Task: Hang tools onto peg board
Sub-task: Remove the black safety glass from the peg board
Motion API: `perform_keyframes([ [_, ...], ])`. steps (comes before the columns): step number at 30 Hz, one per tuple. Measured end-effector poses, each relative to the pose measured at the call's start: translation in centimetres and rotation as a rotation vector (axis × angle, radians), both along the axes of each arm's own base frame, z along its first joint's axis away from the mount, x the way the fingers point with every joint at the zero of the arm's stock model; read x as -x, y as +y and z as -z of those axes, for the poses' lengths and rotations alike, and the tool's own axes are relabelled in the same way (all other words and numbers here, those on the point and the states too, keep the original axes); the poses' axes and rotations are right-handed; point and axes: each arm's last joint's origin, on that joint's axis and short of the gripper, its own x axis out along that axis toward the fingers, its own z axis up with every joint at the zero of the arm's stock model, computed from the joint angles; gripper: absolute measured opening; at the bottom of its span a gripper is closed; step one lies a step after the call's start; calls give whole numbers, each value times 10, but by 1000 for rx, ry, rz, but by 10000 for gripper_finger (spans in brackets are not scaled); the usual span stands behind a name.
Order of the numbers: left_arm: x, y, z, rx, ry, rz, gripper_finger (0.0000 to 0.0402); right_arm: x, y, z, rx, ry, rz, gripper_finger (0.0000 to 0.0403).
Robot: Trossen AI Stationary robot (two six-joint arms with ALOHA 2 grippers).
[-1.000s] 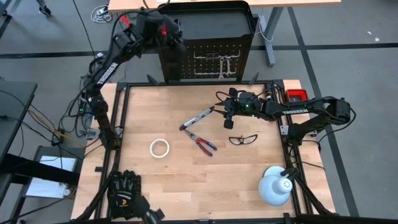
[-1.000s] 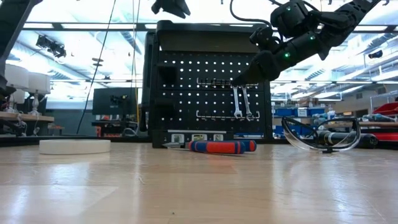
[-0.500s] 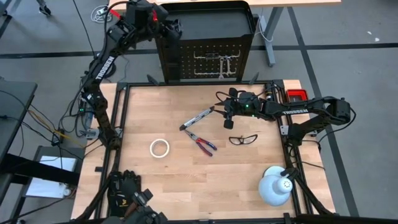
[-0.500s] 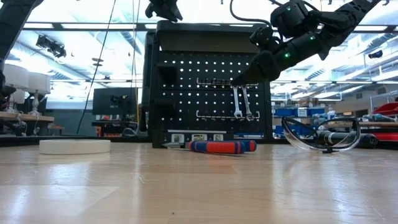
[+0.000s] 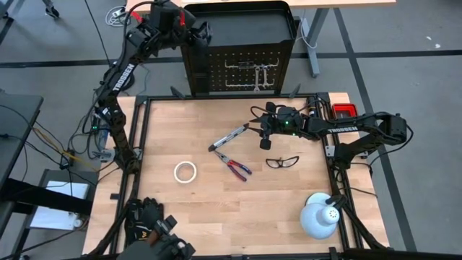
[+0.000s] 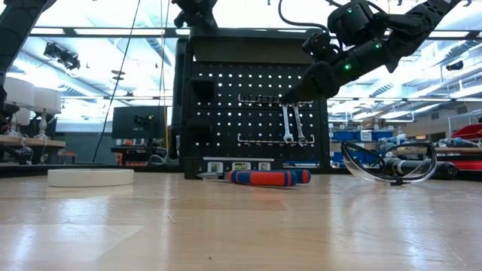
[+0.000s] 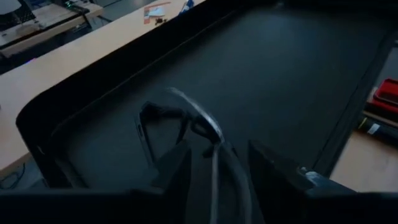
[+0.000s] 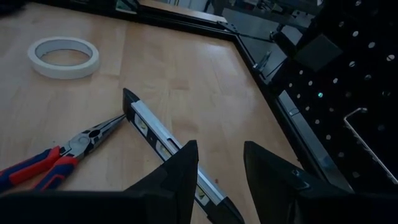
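High view, 1 moment:

- We find the left gripper (image 7: 219, 151) up over the left corner of the shelf (image 5: 249, 25) that tops the peg board (image 5: 238, 79). Its fingers (image 7: 176, 167) stand apart. A pair of glasses (image 7: 177, 127) lies in that shelf, with 1 temple running back through the gap (we see no finger pressing on it).
- The right gripper (image 5: 264, 137) hovers above the table (image 5: 216, 213), clear of the wood, with its jaws parted and nothing in them. Below it lies the level bar (image 5: 231, 135), flat and slantwise.
- The level's far end touches the nose of the red-handled pliers (image 5: 235, 167), so the 2 crowd each other.
- 2 wrenches (image 6: 294, 124) hang side by side on the board's hooks. From table height, the right arm crosses in front of the board's upper right corner.
- The tape roll (image 5: 185, 172) lies alone on the left. A second pair of glasses (image 5: 281, 161) lies just beside the right gripper.
- Off the work: black gloves (image 5: 146, 224) at the near left edge, a white dome lamp (image 5: 320, 218) at near right and a small red box (image 5: 343, 110) by the right rail.
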Motion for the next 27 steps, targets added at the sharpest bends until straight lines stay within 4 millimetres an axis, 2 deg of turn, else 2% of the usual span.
perform_keyframes([
  [6, 0, 1, 5, 37, -1, -20, 188, 0, 0, 0, 0, 0, 0, 140],
  [12, 0, 1, 5, 40, 2, -17, 178, 0, 0, 0, 0, 0, -1, 140],
  [17, -1, 0, 5, 39, 7, -6, 138, 0, 0, 0, 0, 0, -1, 140],
  [25, -5, -5, 5, -37, 92, 95, 17, 0, 0, 0, 0, 0, -1, 140],
  [27, -6, -7, 6, -54, 122, 112, 8, 0, 0, 0, 0, 0, -1, 140],
])
